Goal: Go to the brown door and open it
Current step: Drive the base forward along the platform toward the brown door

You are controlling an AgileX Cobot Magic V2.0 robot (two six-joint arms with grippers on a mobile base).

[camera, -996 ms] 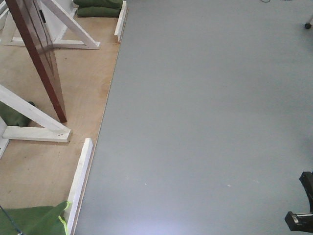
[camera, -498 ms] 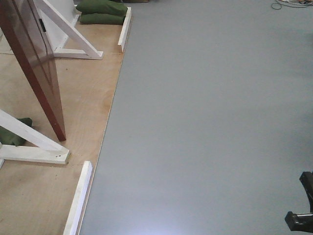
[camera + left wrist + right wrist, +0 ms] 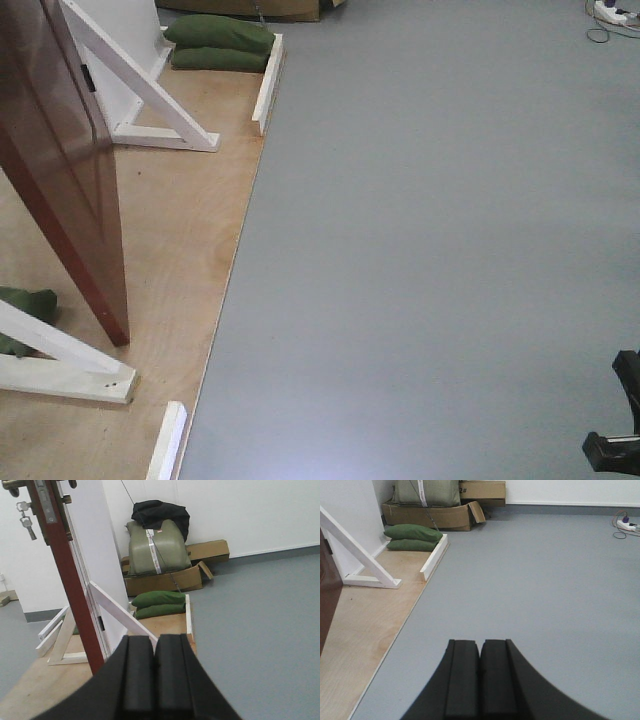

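Grey floor (image 3: 430, 250), plywood platform (image 3: 180, 230) on it, green sandbags (image 3: 218, 45) on plywood

Green sandbags (image 3: 220, 45), white braces (image 3: 135, 75), plywood platform (image 3: 175, 260), grey floor (image 3: 450, 250).

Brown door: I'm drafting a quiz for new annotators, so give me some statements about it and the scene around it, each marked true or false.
1. Keys hang on the brown door. True.
2. The left gripper is clamped on the door. False: it is shut on nothing, apart from the door.
3. The green sandbags lean against the door. False: they lie on the plywood platform, apart from it.
4. The right gripper is shut. True.
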